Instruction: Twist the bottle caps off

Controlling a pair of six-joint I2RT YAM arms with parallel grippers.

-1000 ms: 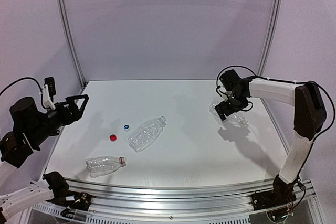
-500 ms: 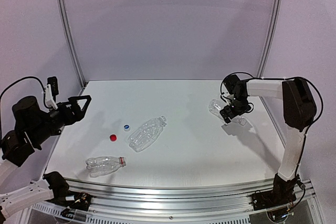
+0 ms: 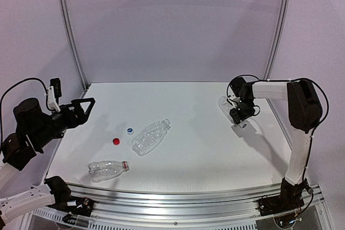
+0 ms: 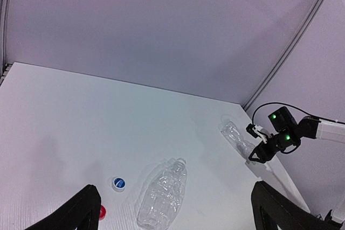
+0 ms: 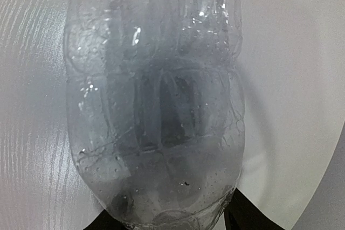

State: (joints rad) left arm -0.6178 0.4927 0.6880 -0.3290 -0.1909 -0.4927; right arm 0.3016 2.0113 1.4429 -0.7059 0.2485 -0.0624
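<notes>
Could squirt the bottle (image 5: 156,106) sideways off the table (image 3: 188,160) if pinched off-centre; now gripped by right jaws. Nothing in wide-open left jaws.

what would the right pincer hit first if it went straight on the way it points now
The clear bottle lying on the table: it fills the right wrist view dead ahead of the right pincer. The two already touch.

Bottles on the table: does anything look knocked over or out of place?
All three lie on their sides: the middle bottle, the front bottle, the right bottle. A red cap and a blue-topped cap sit loose near the middle one.
</notes>
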